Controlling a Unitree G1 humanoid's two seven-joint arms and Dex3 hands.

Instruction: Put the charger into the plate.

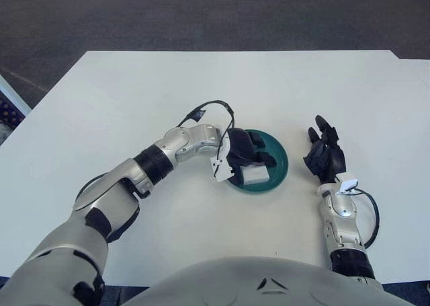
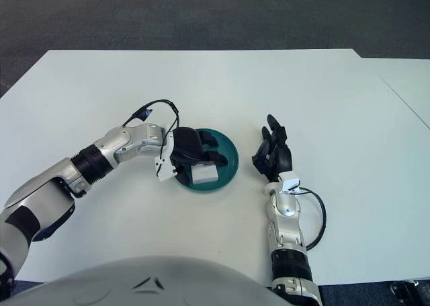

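Fingers [image 1: 250, 146] over white charger [image 1: 255, 175], charger inside green plate [image 1: 279, 155]

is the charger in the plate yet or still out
In. The white charger lies inside the green plate's rim, with the left hand over it; whether the fingers grip it, cannot tell.

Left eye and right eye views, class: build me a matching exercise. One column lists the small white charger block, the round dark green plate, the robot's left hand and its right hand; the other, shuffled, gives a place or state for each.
Things:
1. small white charger block
2. round dark green plate
3. left hand
4. right hand

Places or states:
A. stands apart, right of the plate, holding nothing
B. lies inside the plate
C. over the plate, at the charger
D. sits on the white table

Pairs: 1-B, 2-D, 3-C, 4-A
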